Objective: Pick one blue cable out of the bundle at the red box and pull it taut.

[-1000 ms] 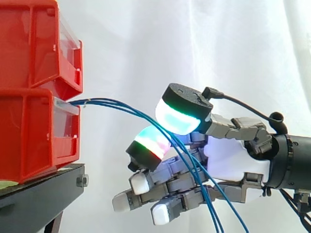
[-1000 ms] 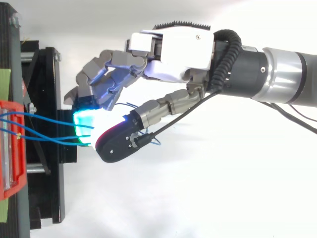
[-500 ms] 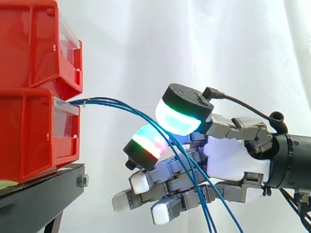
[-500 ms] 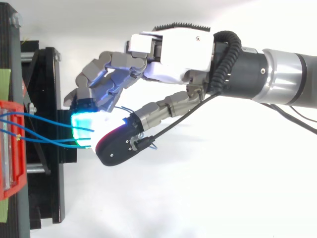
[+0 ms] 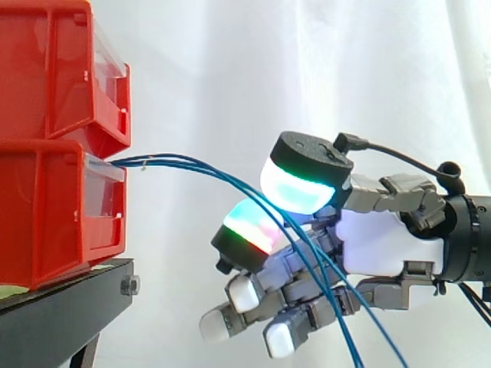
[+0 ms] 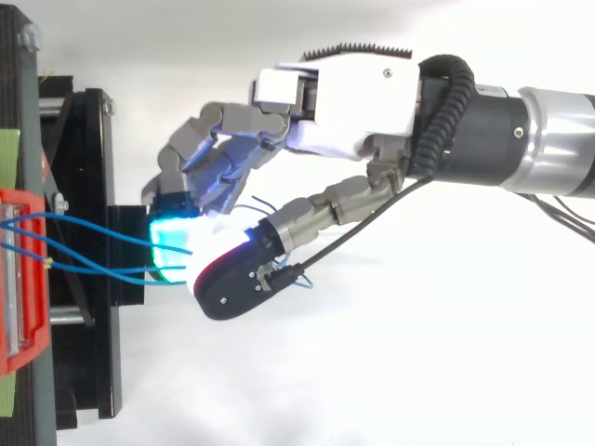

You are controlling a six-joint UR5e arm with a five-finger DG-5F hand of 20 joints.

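Beside two stacked red bins (image 5: pixel 54 153), robot hand (image 5: pixel 383 245) pinching three blue cables (image 5: pixel 173 161).

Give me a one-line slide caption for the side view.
Hand pinches blue cables running from the lower red bin; they curve down, not yet taut.

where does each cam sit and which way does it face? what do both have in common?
Side view: beside the work at about its height, looking level across at the red bins on the black stand; the hand enters from the right.
Top view: above the work, looking down; the hand and arm come in from the right edge.
Shared: red bins, black stand, blue cables, hand.
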